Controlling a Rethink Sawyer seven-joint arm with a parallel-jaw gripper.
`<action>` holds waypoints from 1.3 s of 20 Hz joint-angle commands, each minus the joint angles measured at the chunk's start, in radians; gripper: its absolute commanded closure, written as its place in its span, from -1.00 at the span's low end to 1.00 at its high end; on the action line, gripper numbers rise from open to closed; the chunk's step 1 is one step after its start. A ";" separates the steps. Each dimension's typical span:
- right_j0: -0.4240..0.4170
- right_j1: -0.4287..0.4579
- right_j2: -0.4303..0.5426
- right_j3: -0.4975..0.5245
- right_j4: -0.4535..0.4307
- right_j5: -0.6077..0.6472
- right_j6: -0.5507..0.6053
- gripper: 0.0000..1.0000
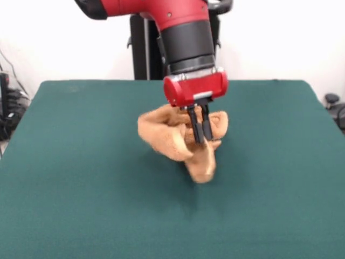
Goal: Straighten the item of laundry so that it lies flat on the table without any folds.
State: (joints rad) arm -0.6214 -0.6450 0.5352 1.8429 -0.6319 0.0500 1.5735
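The orange-tan towel (172, 135) hangs bunched and crumpled in the front view, near the middle of the dark green table (81, 178). My gripper (204, 140) comes down from above on the red and black arm, and its two black fingers (195, 127) are closed together on a fold of the towel at its right side. The towel's lower corner (202, 167) droops below the fingertips, and it appears lifted off the table or barely touching it. The woven bands do not show.
The robot's black pedestal (143, 48) stands at the table's far edge. Dark cables and gear (11, 108) lie off the table's left side, and a dark object (334, 105) sits off its right side.
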 commanded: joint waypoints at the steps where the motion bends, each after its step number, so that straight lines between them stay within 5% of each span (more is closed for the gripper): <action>1: 0.010 -0.073 0.165 0.092 0.084 -0.068 0.195 1.00; 10: -0.133 -0.234 0.372 0.169 0.276 0.114 0.148 1.00; 17: -0.133 -0.274 0.387 0.170 0.356 0.159 0.123 1.00; 21: -0.113 -0.269 0.361 0.170 0.356 0.158 0.108 1.00; 26: -0.004 -0.198 0.203 0.137 0.262 0.167 0.070 1.00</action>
State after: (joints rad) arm -0.7354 -0.9008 0.7937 1.9392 -0.3294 0.0932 1.5735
